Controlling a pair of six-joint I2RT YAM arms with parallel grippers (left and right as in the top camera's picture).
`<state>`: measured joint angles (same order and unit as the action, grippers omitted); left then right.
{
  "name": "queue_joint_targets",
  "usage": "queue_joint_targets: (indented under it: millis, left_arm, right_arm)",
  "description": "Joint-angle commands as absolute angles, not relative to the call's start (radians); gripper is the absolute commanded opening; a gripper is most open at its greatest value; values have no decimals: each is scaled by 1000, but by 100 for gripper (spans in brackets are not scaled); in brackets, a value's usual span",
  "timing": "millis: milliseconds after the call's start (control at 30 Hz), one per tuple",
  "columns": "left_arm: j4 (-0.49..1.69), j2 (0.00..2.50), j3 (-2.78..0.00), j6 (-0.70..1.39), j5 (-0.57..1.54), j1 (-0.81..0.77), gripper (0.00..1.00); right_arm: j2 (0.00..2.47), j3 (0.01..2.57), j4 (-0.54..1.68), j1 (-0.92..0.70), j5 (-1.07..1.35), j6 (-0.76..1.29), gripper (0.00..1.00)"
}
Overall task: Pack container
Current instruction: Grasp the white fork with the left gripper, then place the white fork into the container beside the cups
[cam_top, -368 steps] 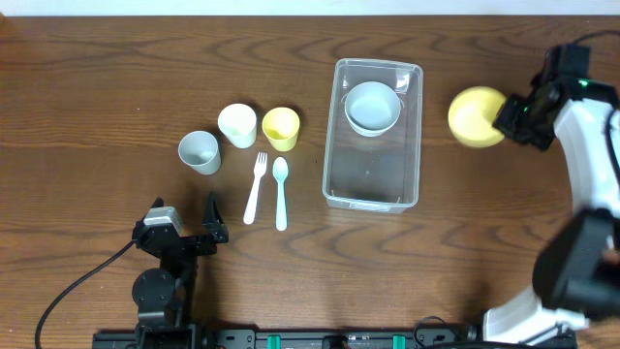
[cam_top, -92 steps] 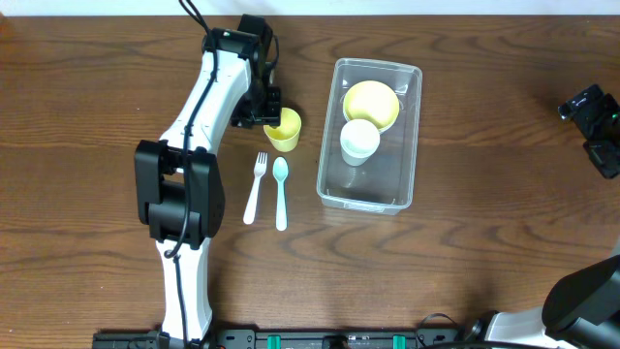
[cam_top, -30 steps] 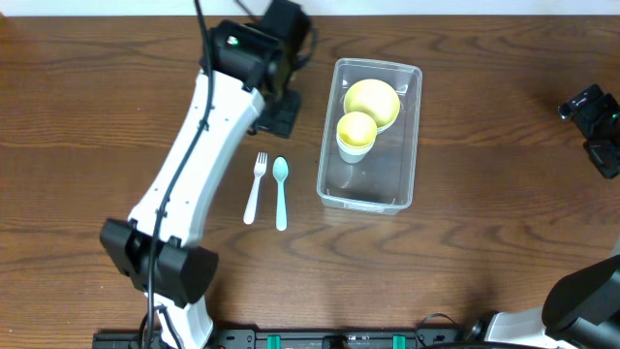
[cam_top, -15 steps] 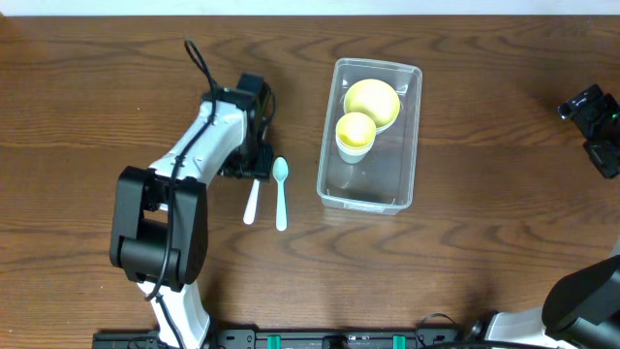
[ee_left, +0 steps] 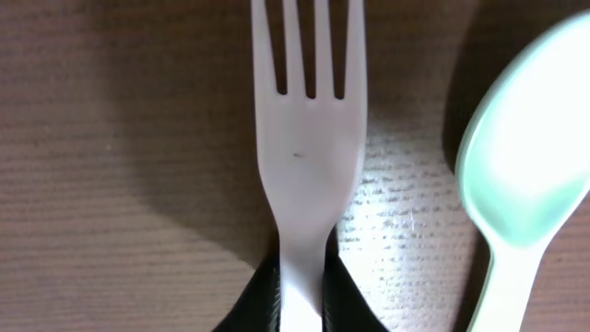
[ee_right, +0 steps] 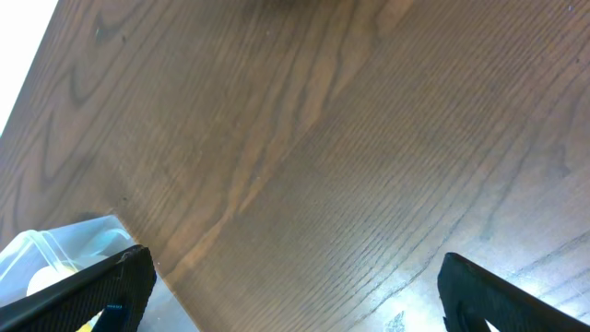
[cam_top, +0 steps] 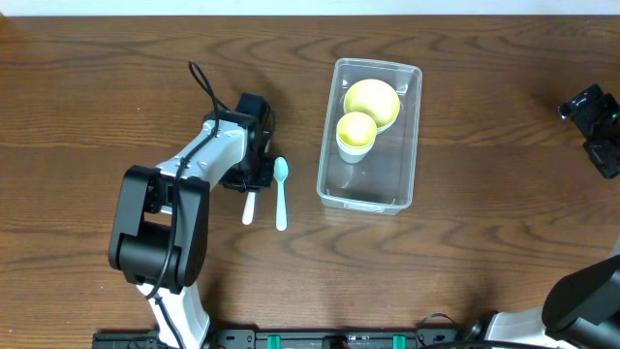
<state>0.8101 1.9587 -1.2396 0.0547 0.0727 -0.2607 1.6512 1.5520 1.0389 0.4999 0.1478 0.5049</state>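
Observation:
The clear container (cam_top: 369,187) stands right of centre, holding a yellow bowl (cam_top: 371,99) and a yellow cup (cam_top: 356,129) nested in a white one. A white fork (ee_left: 309,138) lies on the wood left of the container, beside a mint spoon (cam_top: 281,194). My left gripper (cam_top: 254,174) is down on the fork, and in the left wrist view its black fingers (ee_left: 263,300) are shut on the fork's handle just below the tines. The spoon's bowl (ee_left: 525,175) lies to the right of them. My right gripper (cam_top: 595,126) is at the table's far right edge, open and holding nothing.
The right wrist view shows bare wood between the wide-apart fingers (ee_right: 120,286) and a corner of the container (ee_right: 55,249) at lower left. The left arm's cable (cam_top: 205,87) loops over the table behind the gripper.
After setting the yellow cup in the container, my left gripper moved down-left to the fork and has now shut on its handle. The right arm has moved up and aside, and its gripper has opened.

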Motion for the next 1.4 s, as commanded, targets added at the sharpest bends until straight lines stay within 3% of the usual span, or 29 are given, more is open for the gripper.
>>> queue_joint_targets:
  millis: [0,333,533,733,1100,1167,1367]
  left_arm:
    - [852,1942,-1254,60,68,-266,6]
    - [1140,1682,-1661,72,94,-370,6]
    - [996,1603,-1796,130,102,-641,6]
    - [836,1752,-1789,136,46,-812,6]
    - [767,2070,-1789,137,45,-818,6]
    - [777,2072,-1789,143,67,-818,10]
    - [914,1963,-1900,144,59,-808,42]
  right_arm:
    - [1655,1549,1040,504,142,500,99]
    - [1655,1549,1040,504,142,500,99]
    - [1655,1549,1040,504,142,500,99]
    - [1655,1549,1040,504,142,500,99]
    - [1655,1549,1040,504,142,500,99]
    - [1655,1549,1040,504,142,500,99]
    - [1655,1549,1040,504,142,500,99]
